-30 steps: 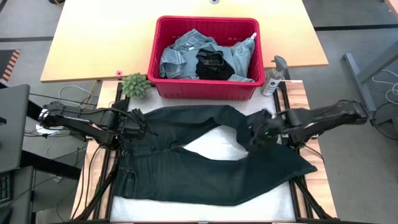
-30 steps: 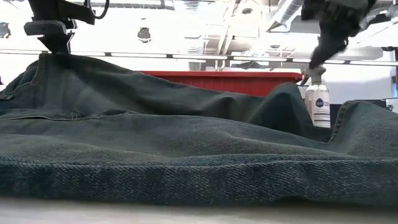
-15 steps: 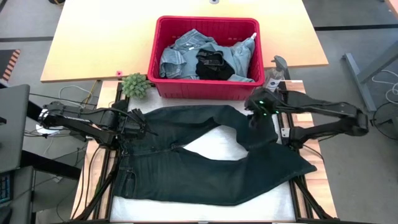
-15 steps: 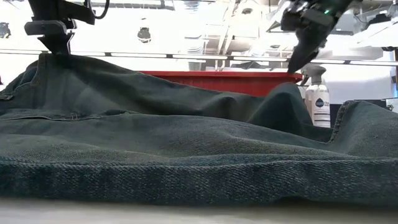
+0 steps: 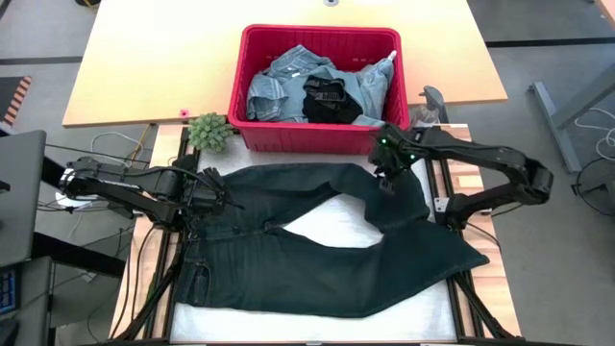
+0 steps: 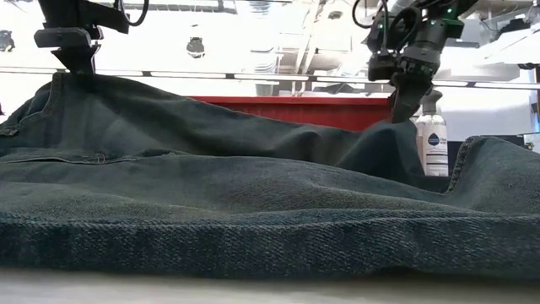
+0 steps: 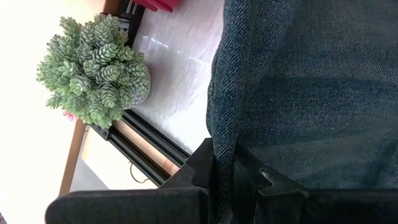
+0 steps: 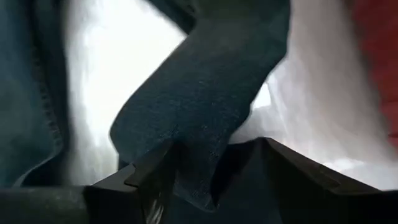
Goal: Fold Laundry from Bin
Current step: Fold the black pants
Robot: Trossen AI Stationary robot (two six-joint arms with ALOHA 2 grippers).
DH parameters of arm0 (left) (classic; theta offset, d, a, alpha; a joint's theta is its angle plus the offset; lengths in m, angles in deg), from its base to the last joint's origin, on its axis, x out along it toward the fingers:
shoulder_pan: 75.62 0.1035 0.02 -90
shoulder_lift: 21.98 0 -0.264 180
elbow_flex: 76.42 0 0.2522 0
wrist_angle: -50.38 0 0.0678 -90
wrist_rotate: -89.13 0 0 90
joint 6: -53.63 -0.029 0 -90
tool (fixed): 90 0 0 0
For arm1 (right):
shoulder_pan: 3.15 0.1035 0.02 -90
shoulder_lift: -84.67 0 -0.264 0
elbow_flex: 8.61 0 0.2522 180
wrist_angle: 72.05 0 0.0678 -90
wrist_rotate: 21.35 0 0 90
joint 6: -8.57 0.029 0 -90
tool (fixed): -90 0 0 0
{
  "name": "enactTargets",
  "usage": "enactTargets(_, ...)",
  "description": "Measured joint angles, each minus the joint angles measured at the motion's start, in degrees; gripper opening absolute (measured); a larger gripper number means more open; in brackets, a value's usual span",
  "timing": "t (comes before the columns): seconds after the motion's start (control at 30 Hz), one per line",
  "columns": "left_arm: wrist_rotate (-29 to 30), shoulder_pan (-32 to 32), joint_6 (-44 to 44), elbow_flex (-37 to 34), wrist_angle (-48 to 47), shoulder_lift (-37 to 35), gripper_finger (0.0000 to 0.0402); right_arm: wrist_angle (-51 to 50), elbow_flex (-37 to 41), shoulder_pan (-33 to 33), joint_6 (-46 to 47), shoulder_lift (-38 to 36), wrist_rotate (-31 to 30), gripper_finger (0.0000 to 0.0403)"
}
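Observation:
A pair of dark jeans (image 5: pixel 317 259) lies spread on the white mat, waistband to the left, legs running right. My left gripper (image 5: pixel 206 188) is shut on the waistband's far corner. My right gripper (image 5: pixel 387 181) is open, a finger on either side of a raised fold (image 8: pixel 205 118) in the far leg. The red bin (image 5: pixel 237 91) stands on the far table, with light denim and black laundry (image 5: pixel 322 86) inside. My left gripper pinches the jeans' waistband edge (image 7: pixel 222 149) between its two fingers, slanting down from the left. That corner (image 6: pixel 63 84) is drawn up into a peak; the rest lies on the table. Whether my right gripper touches the fold cannot be told.
A small green plant (image 5: pixel 209 132) sits at the mat's far left corner, close to my left gripper. A spray bottle (image 5: pixel 423 117) stands at the far right, beside the bin and just behind my right gripper. Black frame rails run along both sides of the mat.
My right gripper has swung from over the far leg on the right toward the far edge and a little left, turning as it went, then come down over the raised fold of the far leg. The jeans lie as before.

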State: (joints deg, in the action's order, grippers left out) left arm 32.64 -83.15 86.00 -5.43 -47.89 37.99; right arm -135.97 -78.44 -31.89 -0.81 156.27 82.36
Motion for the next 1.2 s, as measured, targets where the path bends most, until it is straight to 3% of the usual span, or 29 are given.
enactTargets(0.13, 0.5, 0.0, 0.3, 0.0, 0.0, 0.0, 0.0011, -1.0, 0.0, 0.2, -1.4, 0.9, 0.6, 0.0186)
enactTargets(0.27, 1.1, 0.0, 0.3, 0.0, 0.0, 0.0, 0.0011, -2.5, 0.0, 0.8, -3.2, 0.7, 1.5, 0.0043)
enactTargets(0.3, 1.1, 0.0, 0.2, 0.0, 0.0, 0.0, 0.0011, -3.2, -0.2, 0.9, -3.1, 0.6, 1.3, 0.0027)
enactTargets(0.43, 1.0, 0.0, -1.0, 0.1, 0.0, 0.0, 0.0011, -7.8, -5.6, 1.7, -0.1, 0.4, -6.5, 0.0025)
enactTargets(0.7, 0.2, 0.0, -3.4, 6.3, 0.0, 0.0, 0.0011, -18.3, -25.2, 6.1, 3.2, 0.3, -23.4, 0.0025)
enactTargets(0.83, -1.4, 0.0, -4.7, 8.1, 0.0, 0.0, 0.0011, -26.9, -28.2, 10.1, 10.7, 0.2, -27.7, 0.0025)
enactTargets(0.93, -5.3, -0.1, -4.7, 7.8, 0.0, 0.0, 0.0011, -30.8, -26.2, 16.8, 17.3, 0.3, -29.5, 0.0025)
enactTargets(1.2, -8.5, -4.7, -1.4, 7.1, -0.2, -0.4, 0.0011, -33.3, -24.6, 39.1, 41.3, 0.3, -43.8, 0.0025)
